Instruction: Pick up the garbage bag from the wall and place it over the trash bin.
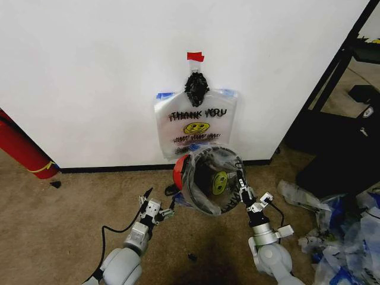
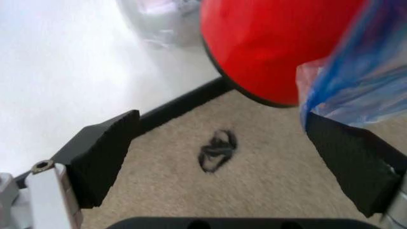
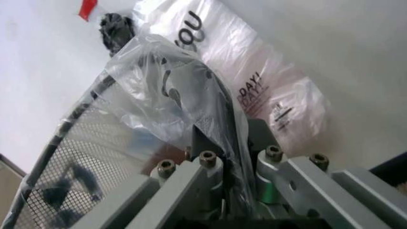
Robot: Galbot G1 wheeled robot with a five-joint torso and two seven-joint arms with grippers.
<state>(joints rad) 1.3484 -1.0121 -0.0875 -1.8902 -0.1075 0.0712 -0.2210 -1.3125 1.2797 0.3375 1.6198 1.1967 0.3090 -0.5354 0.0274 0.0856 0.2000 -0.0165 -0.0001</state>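
Head view: the trash bin (image 1: 209, 181) is held tipped above the carpet (image 1: 65, 208) just below the wall (image 1: 89, 77), mouth toward the robot, red base toward the left. A garbage bag (image 1: 221, 178) with a yellow smiley already lines its inside and wraps the rim. A second bag of the same print (image 1: 196, 122) hangs flat on the wall directly above, under a black knotted clump (image 1: 196, 87) and a strip of red tape (image 1: 195, 56).

Right gripper (image 1: 242, 191): at the bin's right rim, closed on rim and film together. Right wrist view confirms: the fingers (image 3: 210, 143) pinch a fold of plastic against the dark mesh edge.

Left gripper (image 1: 155, 206): above the carpet, just left of the bin, jaws wide, holding nothing. In the left wrist view the red base (image 2: 273, 43) sits just beyond the open pads (image 2: 105, 155), and blue-tinted film (image 2: 346, 90) hangs at one pad.

Key relation: bin's axis slants, with its base to the left; the loose left rim lies up and to the right of the left gripper, which is the nearer arm for that side.

Unclear: how far the film covers the far rim, hidden behind the bin body. Whether the blue film touches the left pad, I cannot tell. Small dark scrap (image 2: 218, 150) on the carpet between the pads, unidentified.
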